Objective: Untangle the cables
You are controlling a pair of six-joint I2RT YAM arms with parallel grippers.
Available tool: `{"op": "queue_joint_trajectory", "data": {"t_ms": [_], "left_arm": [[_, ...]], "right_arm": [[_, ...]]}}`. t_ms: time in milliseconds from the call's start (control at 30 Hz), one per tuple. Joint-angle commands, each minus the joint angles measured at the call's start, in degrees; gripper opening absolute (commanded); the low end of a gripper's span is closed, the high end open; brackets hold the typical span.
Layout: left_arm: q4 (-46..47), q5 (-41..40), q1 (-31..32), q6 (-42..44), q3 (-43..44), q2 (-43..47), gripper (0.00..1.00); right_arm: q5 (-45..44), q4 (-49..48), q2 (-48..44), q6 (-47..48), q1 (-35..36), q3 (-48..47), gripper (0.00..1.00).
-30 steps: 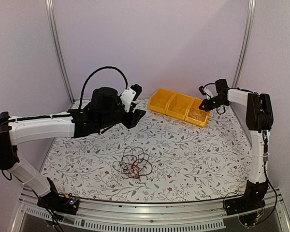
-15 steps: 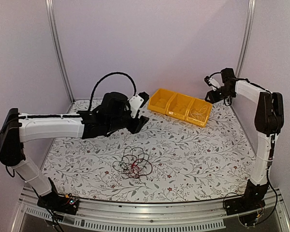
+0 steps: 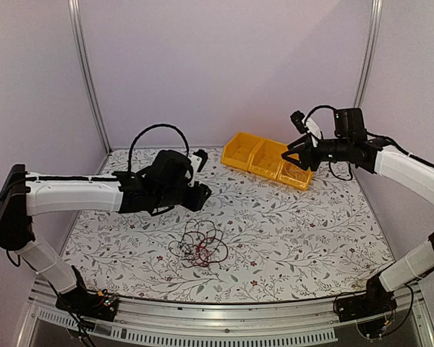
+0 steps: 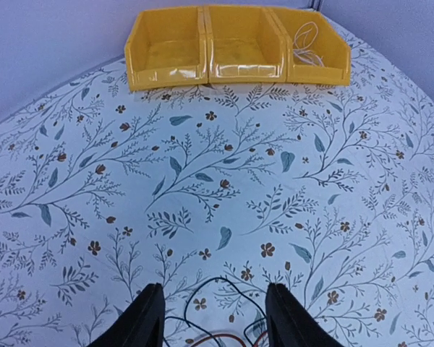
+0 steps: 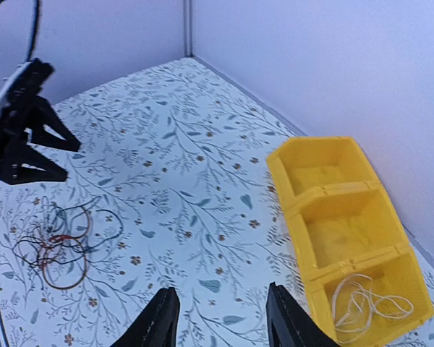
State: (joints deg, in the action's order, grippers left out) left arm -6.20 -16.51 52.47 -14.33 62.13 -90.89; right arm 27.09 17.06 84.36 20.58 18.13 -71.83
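Judged partly done: found one thin white cable (image 3: 296, 172) coiled in the rightmost compartment of the yellow plastic bin row (image 3: 242, 152), upper right overhead, thin black-and-red wire tangle (image 3: 200, 246) knotted lower centre, left gripper (image 4: 217, 318) and right gripper (image 5: 220, 322) released, empty.

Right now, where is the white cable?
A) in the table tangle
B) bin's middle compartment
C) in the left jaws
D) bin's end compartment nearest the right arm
D: the white cable lies coiled in that end compartment of the yellow bin.
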Motion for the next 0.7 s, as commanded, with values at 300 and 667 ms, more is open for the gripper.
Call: {"op": "queue_joint_trajectory", "data": {"t_ms": [300,667], "left_arm": [[-20.1,5.8,5.06,-22.39,-15.73,16.56,0.48],[-16.37,12.27,5.74,-22.49,-22.74,22.93,0.49]], "right_arm": [[14.88,-12.76,-8.02,3.72,2.35,15.15,0.44],[17.62,-9.97,-3.23,6.3,3.06,14.01,0.44]]}}
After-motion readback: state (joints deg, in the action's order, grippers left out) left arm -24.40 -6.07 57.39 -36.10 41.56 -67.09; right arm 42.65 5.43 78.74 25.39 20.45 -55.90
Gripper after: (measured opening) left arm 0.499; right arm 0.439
